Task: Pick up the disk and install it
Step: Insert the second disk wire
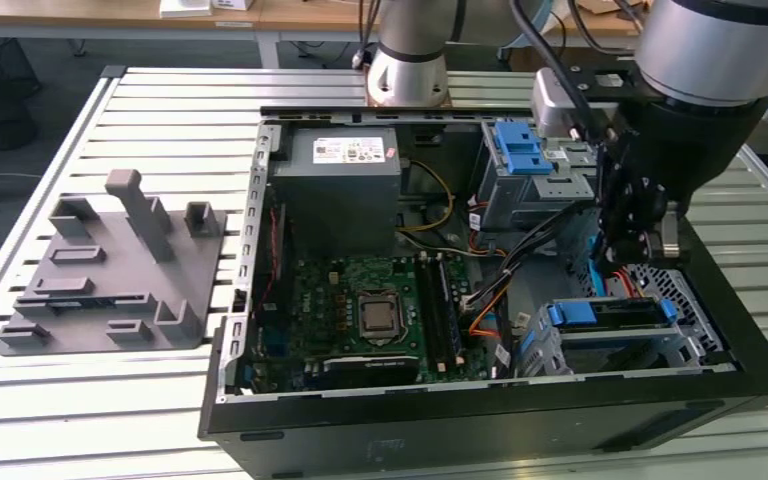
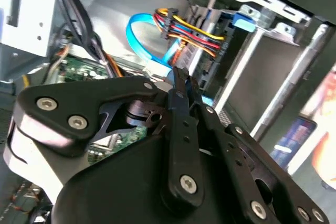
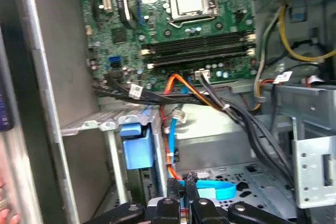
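Exterior view: the claw (image 1: 635, 245) is seen lowered inside the open computer case (image 1: 491, 420).
Claw state: the fingertips (image 3: 173, 190) are brought together in both wrist views, and a light-blue cable is seen clamped between them.
Disk: the disk (image 1: 607, 315) is seated in the metal bay (image 1: 688, 345) just below the claw, its blue bracket facing up, and is not touched by the fingers.
Cabling: the light-blue cable (image 3: 215, 191) is looped just behind the fingertips, and orange and black leads are run beyond it.
Motherboard (image 1: 371, 310): it is laid on the case floor, well apart from the claw.
Grey fixture (image 1: 111, 270): it is set outside the case, far from the claw.
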Available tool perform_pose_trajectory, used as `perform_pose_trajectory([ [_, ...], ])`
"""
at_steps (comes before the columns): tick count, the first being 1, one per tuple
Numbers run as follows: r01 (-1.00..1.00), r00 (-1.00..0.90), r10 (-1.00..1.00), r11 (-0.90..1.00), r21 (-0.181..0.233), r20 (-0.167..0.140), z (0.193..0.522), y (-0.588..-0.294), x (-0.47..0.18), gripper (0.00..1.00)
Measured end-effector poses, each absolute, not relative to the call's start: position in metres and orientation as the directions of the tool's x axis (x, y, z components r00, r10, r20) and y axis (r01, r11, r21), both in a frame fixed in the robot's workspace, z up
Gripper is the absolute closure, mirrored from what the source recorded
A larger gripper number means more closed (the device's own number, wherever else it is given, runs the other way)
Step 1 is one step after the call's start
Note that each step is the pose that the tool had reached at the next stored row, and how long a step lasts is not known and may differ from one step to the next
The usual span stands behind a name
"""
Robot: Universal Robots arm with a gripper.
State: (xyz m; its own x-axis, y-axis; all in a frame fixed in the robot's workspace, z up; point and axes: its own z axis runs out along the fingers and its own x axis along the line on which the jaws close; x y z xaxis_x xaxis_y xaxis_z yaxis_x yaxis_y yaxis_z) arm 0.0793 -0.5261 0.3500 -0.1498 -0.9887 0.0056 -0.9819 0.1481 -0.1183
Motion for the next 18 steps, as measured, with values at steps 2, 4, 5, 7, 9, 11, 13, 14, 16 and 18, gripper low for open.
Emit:
perform_pose_trajectory([
  [2, -0.982, -0.150, -0.988, 0.151, -0.114, -0.023, 0.350, -0.529, 0.079, 0.84],
  [4, -0.982, -0.150, -0.988, 0.153, -0.112, -0.037, 0.350, -0.530, 0.079, 0.84],
  [5, -0.982, -0.150, -0.988, 0.153, -0.112, -0.037, 0.350, -0.530, 0.079, 0.84],
  [7, -0.982, -0.150, -0.988, 0.153, -0.112, -0.037, 0.350, -0.530, 0.079, 0.84],
  [9, -0.982, -0.149, -0.988, 0.152, -0.112, -0.037, 0.350, -0.531, 0.079, 0.84],
  [11, -0.982, -0.146, -0.989, 0.149, -0.112, -0.037, 0.350, -0.533, 0.079, 0.84],
  [13, -0.983, -0.142, -0.989, 0.146, -0.112, -0.037, 0.349, -0.536, 0.079, 0.84],
  [14, -0.983, -0.141, -0.989, 0.144, -0.112, -0.037, 0.349, -0.537, 0.079, 0.84],
  [16, -0.984, -0.138, -0.990, 0.141, -0.112, -0.037, 0.349, -0.539, 0.079, 0.84],
  [18, -0.984, -0.133, -0.990, 0.137, -0.112, -0.037, 0.349, -0.542, 0.079, 0.84],
])
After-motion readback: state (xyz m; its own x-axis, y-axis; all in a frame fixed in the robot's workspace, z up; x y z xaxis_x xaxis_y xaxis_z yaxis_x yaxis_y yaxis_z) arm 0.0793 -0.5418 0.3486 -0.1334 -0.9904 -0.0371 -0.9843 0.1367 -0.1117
